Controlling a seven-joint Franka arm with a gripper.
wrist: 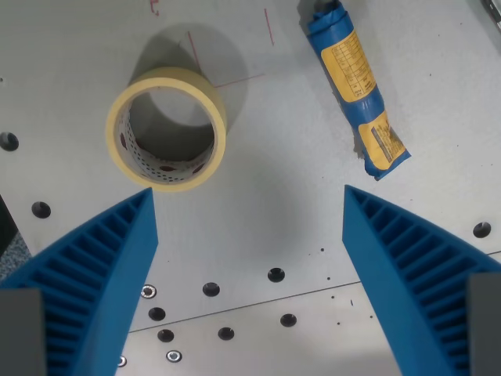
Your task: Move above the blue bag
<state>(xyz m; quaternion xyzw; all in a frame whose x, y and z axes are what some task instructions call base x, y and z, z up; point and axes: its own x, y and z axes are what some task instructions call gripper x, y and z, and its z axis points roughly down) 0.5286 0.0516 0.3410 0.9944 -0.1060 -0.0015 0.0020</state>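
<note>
Wrist view: the blue bag (356, 82) lies flat on the grey tabletop (282, 188) in the upper right of the frame. It is a long, narrow, rolled or crumpled packet, blue with yellow printed label panels. Its long axis runs steeply from the top of the frame, near the upper edge, down and slightly toward the wrist view's right, ending in a flattened, crimped end just above the right finger's tip. The upper end looks bunched and darker; printed text on the labels is too small to read. A roll of cream masking tape (167, 129) stands on its side face at upper left, open core facing the camera, with a patterned inner lining visible on the near wall. It is well apart from the bag, with bare tabletop between them. Thin red pen marks (235, 78) are drawn on the surface just beside the tape, toward the bag. Several dark holes and screw heads (275, 275) dot the lower part of the tabletop, and a seam line crosses it there. The end effector (249, 207) stands wide open, its two blue ribbed fingers (102, 266) spread to the lower corners of the frame, holding nothing. The bag sits beyond the right fingertip, not between the fingers.
</note>
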